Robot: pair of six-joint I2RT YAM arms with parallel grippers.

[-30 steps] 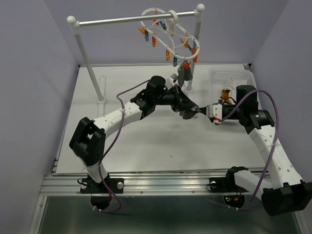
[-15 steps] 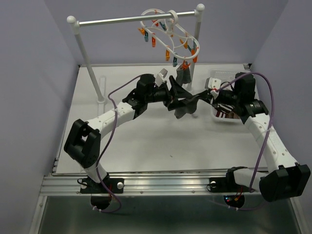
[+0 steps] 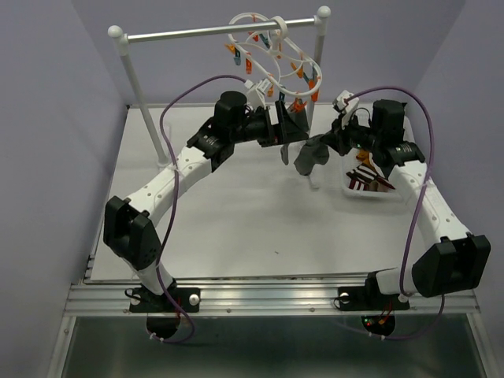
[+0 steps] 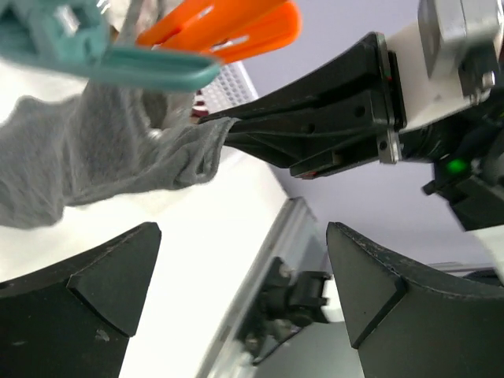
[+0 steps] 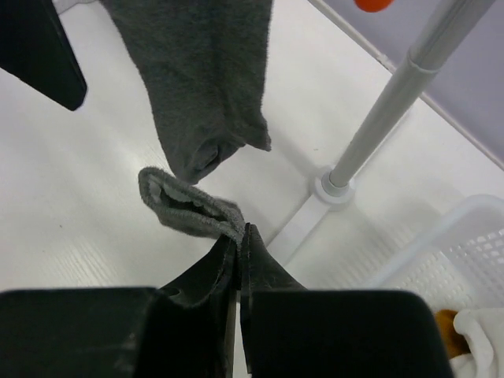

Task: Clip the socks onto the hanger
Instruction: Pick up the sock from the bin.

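The white hanger (image 3: pixel 272 53) hangs on the rail, its orange and teal clips dangling. My right gripper (image 3: pixel 325 147) is shut on the cuff of a grey sock (image 3: pixel 310 156), which droops from its tips (image 5: pixel 242 228). In the right wrist view the pinched cuff (image 5: pixel 187 208) sits below a darker grey sock (image 5: pixel 197 87) hanging from above. My left gripper (image 3: pixel 287 132) stands wide open just left of it, under the clips, with nothing between its fingers (image 4: pixel 240 236). Its camera shows a teal clip (image 4: pixel 102 55), an orange clip (image 4: pixel 228 27) and the grey sock (image 4: pixel 87 157) close by.
The metal rail stand (image 3: pixel 213 31) spans the back; its right post (image 5: pixel 382 102) stands near the right gripper. A white perforated basket (image 3: pixel 356 192) at the right holds a brown striped sock (image 3: pixel 367 178). Purple cables loop over both arms.
The left gripper has opened and let go of the grey sock. The left arm has risen and both have moved back toward the hanger, the right one carrying the sock.
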